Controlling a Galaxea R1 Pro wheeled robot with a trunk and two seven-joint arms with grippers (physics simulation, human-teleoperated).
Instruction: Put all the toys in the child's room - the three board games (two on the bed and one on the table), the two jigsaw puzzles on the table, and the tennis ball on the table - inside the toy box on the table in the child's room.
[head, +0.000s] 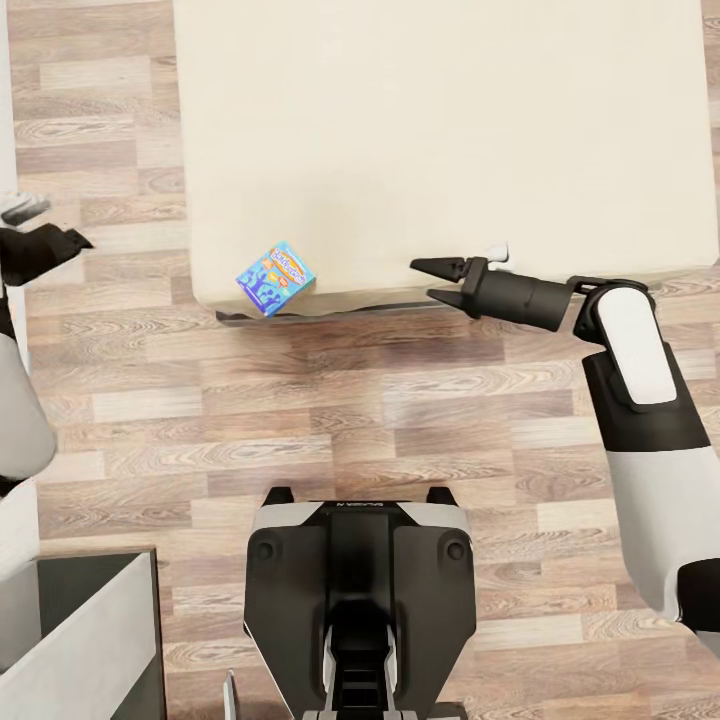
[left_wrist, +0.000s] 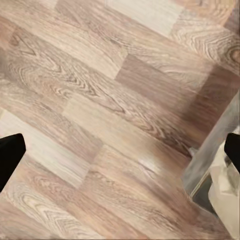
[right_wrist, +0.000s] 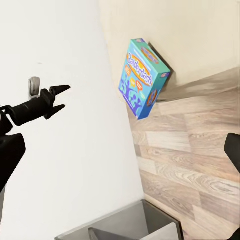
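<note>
Directly below your head camera sat the robot's black-and-white trunk (head: 358, 600), on wood plank floor (head: 300, 400). Your right arm (head: 640, 400) rose from the lower right, bent at the elbow, and its forearm reached leftward along the near edge of the bed (head: 440, 130). Your right gripper (head: 433, 280) hung at that edge with its two dark fingers parted, nothing between them. Small blue board game (head: 275, 278) lay on the beige mattress near the bed's near edge, turned at an angle, well apart from the right gripper, toward your left. Right wrist view caught the same blue box (right_wrist: 144, 77) on the mattress, a white wall, and your left gripper (right_wrist: 57, 99) out in front of that wall, its fingers slightly parted. Head view showed your left gripper (head: 70, 240) at the far left edge; I could not tell its state there. A grey open-topped box (head: 90, 630) sat at lower left.
</note>
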